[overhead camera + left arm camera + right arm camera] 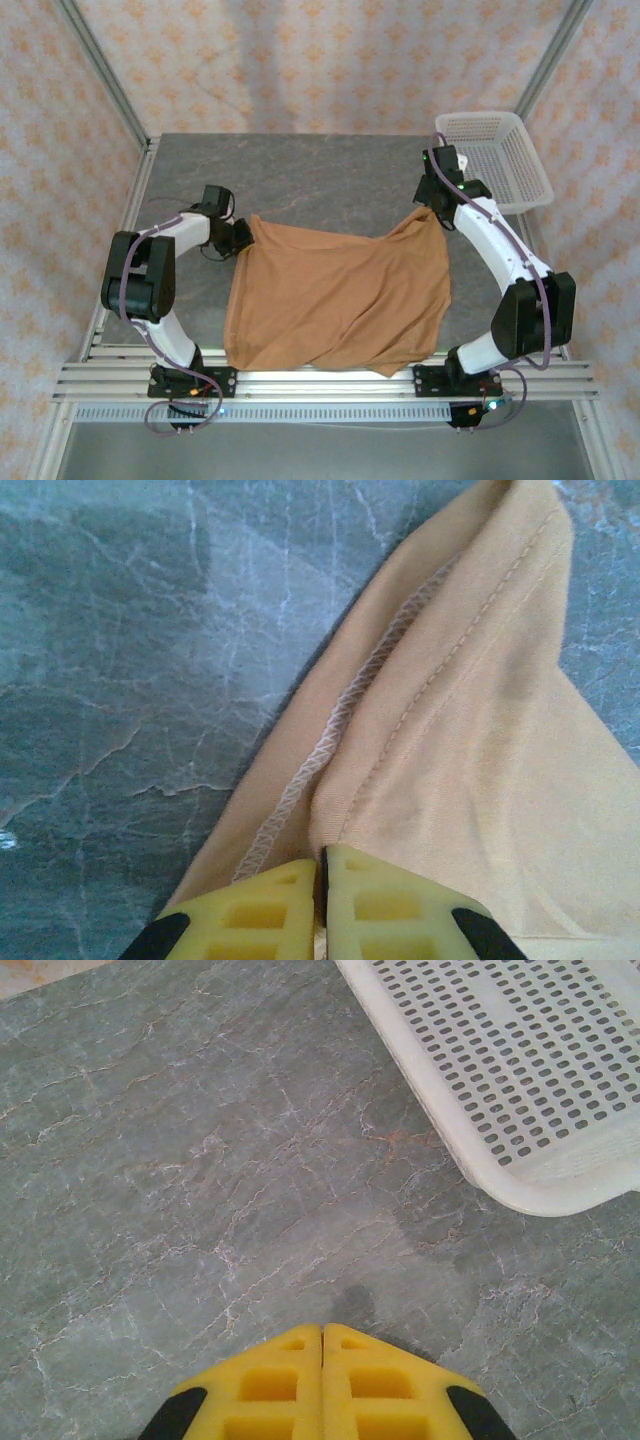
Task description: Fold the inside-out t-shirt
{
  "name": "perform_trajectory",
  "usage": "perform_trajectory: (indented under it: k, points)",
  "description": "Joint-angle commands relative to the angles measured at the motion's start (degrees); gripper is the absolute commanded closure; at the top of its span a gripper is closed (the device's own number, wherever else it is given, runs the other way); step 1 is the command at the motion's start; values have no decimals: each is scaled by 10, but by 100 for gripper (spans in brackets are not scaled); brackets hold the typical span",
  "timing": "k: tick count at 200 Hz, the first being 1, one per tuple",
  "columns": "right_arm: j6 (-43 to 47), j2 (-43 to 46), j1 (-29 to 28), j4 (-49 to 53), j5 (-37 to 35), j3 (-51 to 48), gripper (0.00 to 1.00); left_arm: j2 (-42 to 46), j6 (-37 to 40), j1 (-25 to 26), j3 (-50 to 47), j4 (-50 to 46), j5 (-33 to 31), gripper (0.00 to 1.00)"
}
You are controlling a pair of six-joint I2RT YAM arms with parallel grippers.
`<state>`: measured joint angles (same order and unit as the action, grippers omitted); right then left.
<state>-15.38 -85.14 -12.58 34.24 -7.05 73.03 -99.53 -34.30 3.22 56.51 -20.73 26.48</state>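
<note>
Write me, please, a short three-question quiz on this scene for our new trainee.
1. Fill the gap: the white basket stands at the table's far ____ corner.
2. The left claw is shut on: A the t-shirt's stitched edge; B the basket's rim; C nothing.
3. True or false: the t-shirt lies inside the basket.

Key
1. right
2. A
3. False: it lies spread and rumpled on the table.
</note>
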Motion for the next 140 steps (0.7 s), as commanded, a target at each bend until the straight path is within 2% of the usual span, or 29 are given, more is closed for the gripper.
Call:
perform_trajectory:
  k: [1,25,70,95,140]
  points:
    - [3,-3,0,8,-3,24,100,17,19,7,23,-43,-29,89]
    - [3,-4,0,8,0,27,100,27,26,10,32,-60,-41,100]
    - [4,-5,0,16,2,60,100,69,18,9,77,-100,-52,100]
    - [15,9,0,19,-12,118,100,118,-9,-11,173,-130,-31,100]
    - [30,40,1,40,-18,281,100,177,-111,-84,421,-143,-5,100]
